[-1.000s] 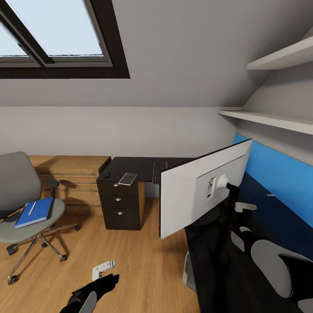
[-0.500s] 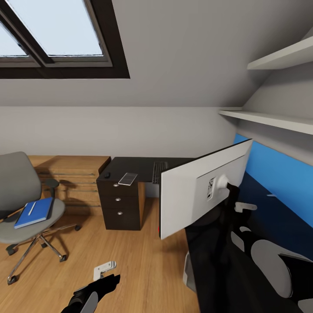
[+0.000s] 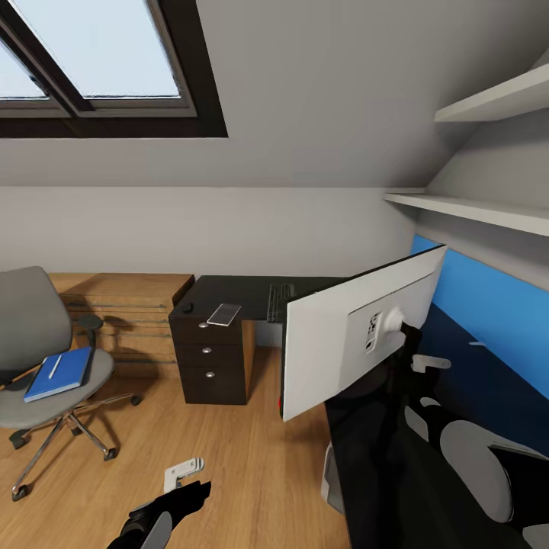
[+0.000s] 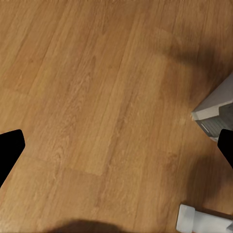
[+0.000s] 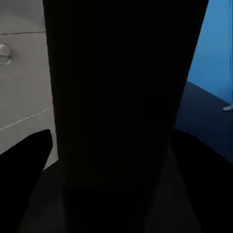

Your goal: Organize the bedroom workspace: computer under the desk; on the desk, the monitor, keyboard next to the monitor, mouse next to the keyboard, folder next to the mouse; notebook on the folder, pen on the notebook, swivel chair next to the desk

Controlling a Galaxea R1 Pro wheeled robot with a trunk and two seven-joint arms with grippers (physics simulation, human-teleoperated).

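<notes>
The monitor (image 3: 347,335) shows its white back and hangs tilted above a dark surface at the right. My right gripper (image 3: 406,337) is shut on its black stand (image 5: 121,97), which runs between the fingers in the right wrist view. The dark desk (image 3: 229,290) stands against the far wall with the keyboard (image 3: 280,301) and the small mouse (image 3: 187,307) on it. A blue notebook (image 3: 59,372) with a white pen (image 3: 56,365) lies on the grey swivel chair (image 3: 34,343) at the left. My left gripper (image 3: 194,492) is open over the wood floor (image 4: 97,97).
A flat grey slab (image 3: 224,313) lies on the desk's front edge above the drawers (image 3: 213,366). On the floor are a small white object (image 3: 183,470) and a grey box corner (image 4: 216,109). A wooden crate unit (image 3: 130,305) stands behind the chair. Shelves (image 3: 473,210) jut from the right wall.
The monitor has shifted slightly to the right with my right gripper. The left arm has barely moved.
</notes>
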